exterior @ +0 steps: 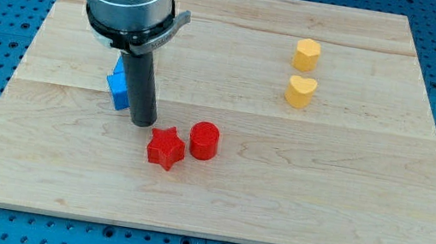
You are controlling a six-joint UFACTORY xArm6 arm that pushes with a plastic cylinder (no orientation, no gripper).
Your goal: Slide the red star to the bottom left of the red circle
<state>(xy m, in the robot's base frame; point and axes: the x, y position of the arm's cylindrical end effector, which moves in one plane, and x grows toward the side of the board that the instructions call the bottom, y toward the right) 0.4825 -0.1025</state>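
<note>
Beside red star (165,148), upper-left: my tip (143,121) | blue block (119,88) behind rod | no jaws on end effector

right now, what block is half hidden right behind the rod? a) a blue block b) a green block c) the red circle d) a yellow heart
a: a blue block shows on the view's left side of the rod, partly covered by it, just above my tip; the red star and red circle lie in the open to the tip's lower right.
</note>
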